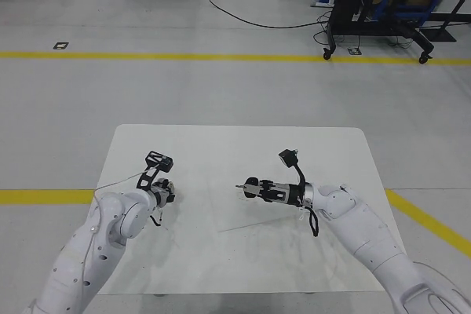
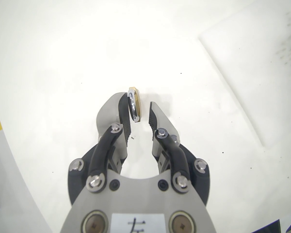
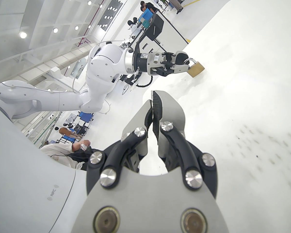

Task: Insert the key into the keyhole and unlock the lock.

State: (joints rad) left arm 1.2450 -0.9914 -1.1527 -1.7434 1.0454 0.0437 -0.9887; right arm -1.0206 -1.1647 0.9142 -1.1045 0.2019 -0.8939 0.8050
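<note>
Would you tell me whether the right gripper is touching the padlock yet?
No, the padlock sits at the left gripper, clearly apart from the right gripper across the table.

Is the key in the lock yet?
No, out. The key sticks from the right gripper's shut fingers, well apart from the lock between the left gripper's fingers.

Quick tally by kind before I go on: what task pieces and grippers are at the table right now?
Brass padlock with silver shackle: 1
Thin metal key: 1
Grippers, left gripper and right gripper: 2
White table: 1
Total: 5
</note>
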